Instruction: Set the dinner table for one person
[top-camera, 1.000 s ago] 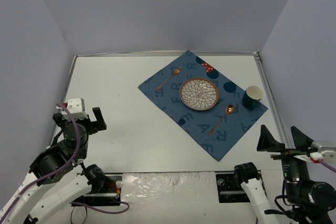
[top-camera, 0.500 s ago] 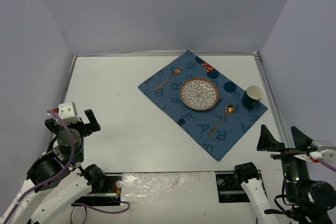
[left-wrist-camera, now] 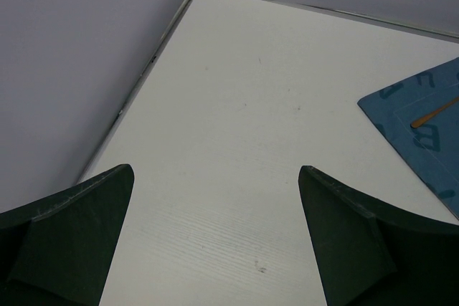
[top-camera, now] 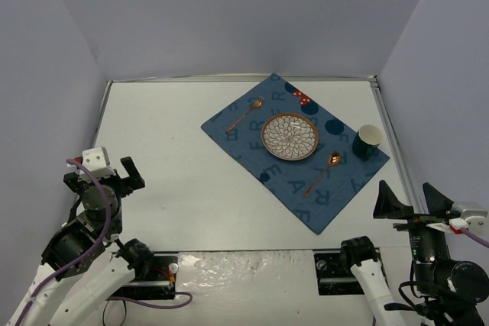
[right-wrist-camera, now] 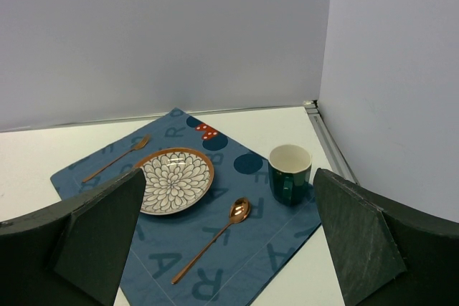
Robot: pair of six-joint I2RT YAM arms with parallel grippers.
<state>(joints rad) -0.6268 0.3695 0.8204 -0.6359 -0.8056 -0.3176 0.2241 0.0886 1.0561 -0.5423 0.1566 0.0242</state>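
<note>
L gripper (left-wrist-camera: 215, 170): fingers wide open, empty, above bare table (top-camera: 176, 150), near-left side. R gripper (top-camera: 407, 198): wide open, empty, near-right edge. Mat (top-camera: 294, 177) lies skewed on table's far-right part. On mat: plate (top-camera: 290, 136) mid, fork (top-camera: 244, 114) left, spoon (top-camera: 323, 172) right, cup (top-camera: 367, 141) at right corner.

Top looks down from near side. Left wrist faces far-left tabletop (left-wrist-camera: 237, 105); right wrist, top share blue mat (right-wrist-camera: 280, 238).

Plate (top-camera: 290, 137), fork (top-camera: 244, 114), spoon (top-camera: 324, 172), cup (top-camera: 368, 141) on mat (top-camera: 294, 182)
</note>
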